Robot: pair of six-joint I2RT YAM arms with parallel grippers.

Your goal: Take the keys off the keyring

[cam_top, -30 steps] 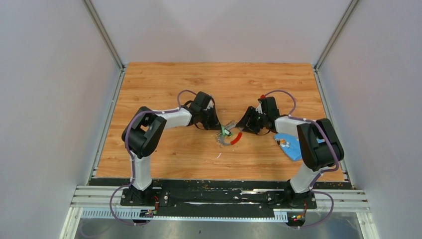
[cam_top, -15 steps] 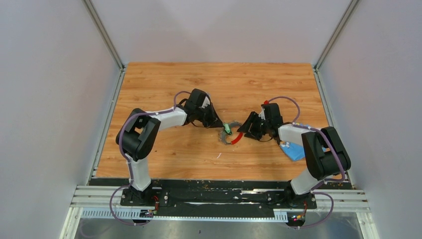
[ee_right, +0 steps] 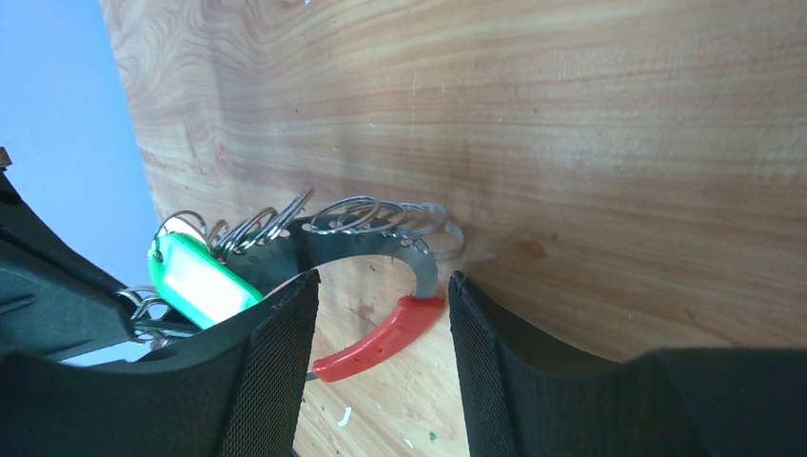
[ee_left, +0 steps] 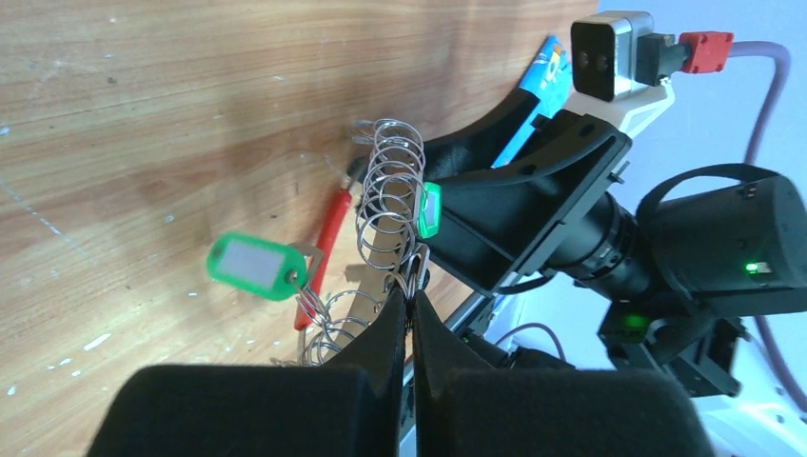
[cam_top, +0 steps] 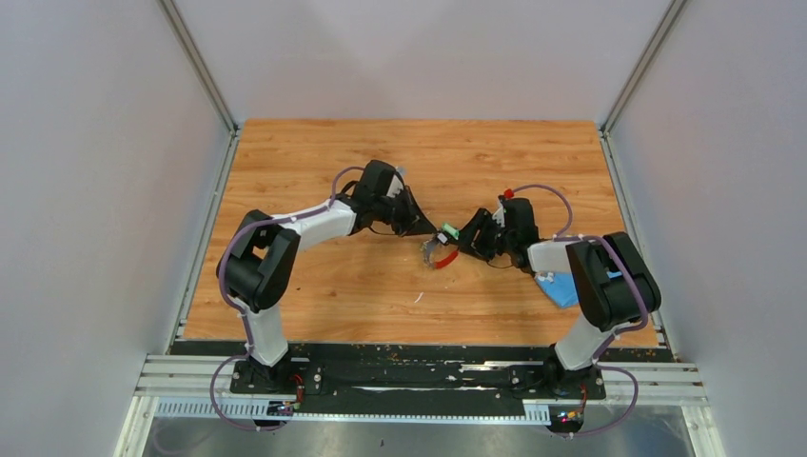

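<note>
The keyring [cam_top: 438,253] is a silver ring strung with several small split rings, with a red sleeve [ee_right: 381,343] on one arc. It stands tilted between both grippers at mid-table. My left gripper [ee_left: 411,293] is shut, pinching a small wire ring that hangs on the keyring [ee_left: 388,190]. A green-headed key [ee_left: 255,268] dangles left of it; another green one [ee_left: 430,209] shows edge-on. My right gripper [ee_right: 381,328] is open toward the red sleeve, which lies beyond its fingertips. A green key [ee_right: 200,281] lies behind its left finger [ee_right: 276,371].
A blue cloth [cam_top: 561,287] with a small pale item on it lies on the wooden table [cam_top: 314,286] under the right arm's elbow. Grey walls enclose the table on three sides. White flecks dot the wood near the ring.
The left gripper moved up and slightly toward the far side, taking the keyring with it. The ring has tipped up from lying flat, and the green key now sits at its top.
</note>
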